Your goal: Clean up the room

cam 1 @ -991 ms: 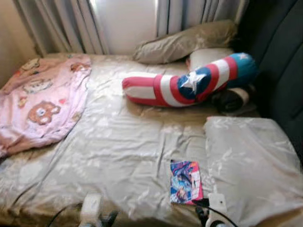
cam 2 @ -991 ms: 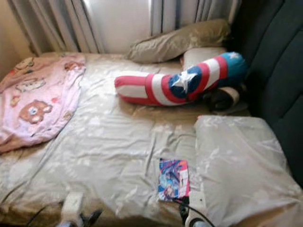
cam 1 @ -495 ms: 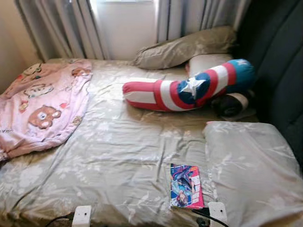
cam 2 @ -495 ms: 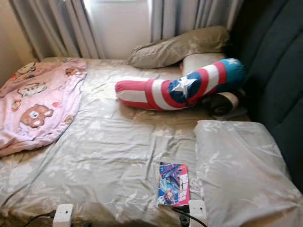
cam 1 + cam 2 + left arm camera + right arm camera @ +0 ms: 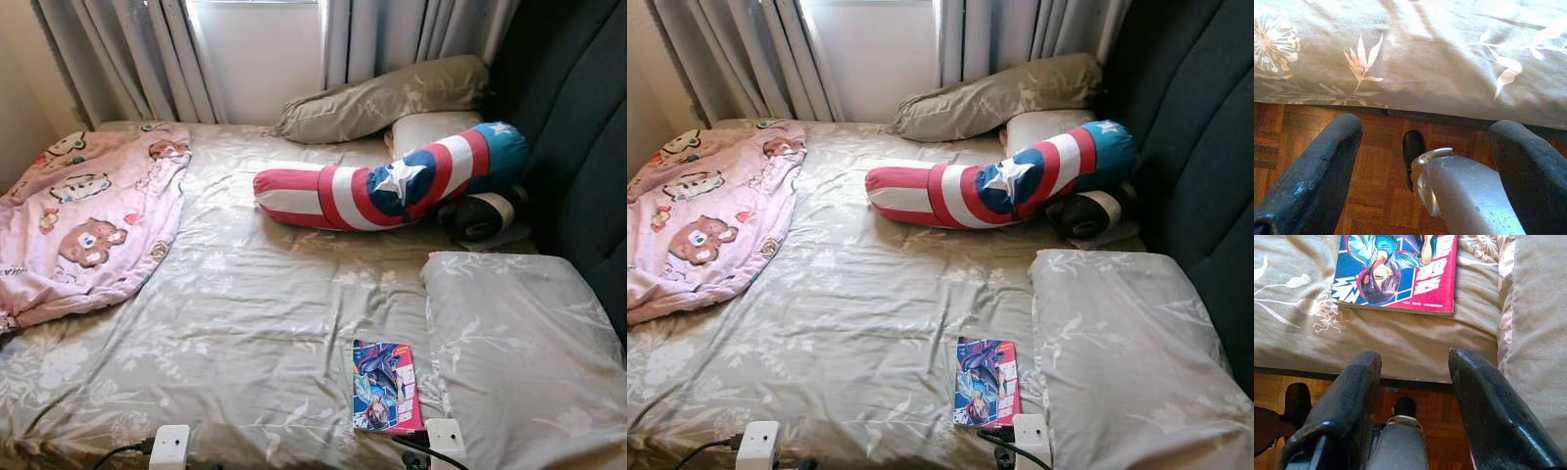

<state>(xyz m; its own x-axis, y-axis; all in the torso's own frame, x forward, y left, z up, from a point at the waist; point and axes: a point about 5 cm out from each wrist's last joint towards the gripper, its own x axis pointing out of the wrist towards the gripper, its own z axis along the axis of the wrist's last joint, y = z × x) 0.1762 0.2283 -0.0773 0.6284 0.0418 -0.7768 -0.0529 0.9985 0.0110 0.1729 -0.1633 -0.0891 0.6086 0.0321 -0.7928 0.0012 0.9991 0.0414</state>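
The bed (image 5: 245,323) has a grey flowered sheet. On its left lies a pink blanket (image 5: 83,220). My left gripper (image 5: 1425,161) is open, my right gripper (image 5: 1410,382) also, just before the comic (image 5: 1398,271) near the bed's edge. It looks thin, light and bendable; I would pinch its near edge.

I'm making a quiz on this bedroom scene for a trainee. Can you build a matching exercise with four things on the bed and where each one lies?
Things:
1. comic book
2. pink blanket
3. striped bolster
4. right gripper

Places:
A. on the robot's left side of the bed
B. across the far half of the bed, in front of the pillows
C. at the bed's near edge, just short of the comic book
D. flat on the sheet near the front edge, beside the near pillow

Pairs: 1-D, 2-A, 3-B, 4-C
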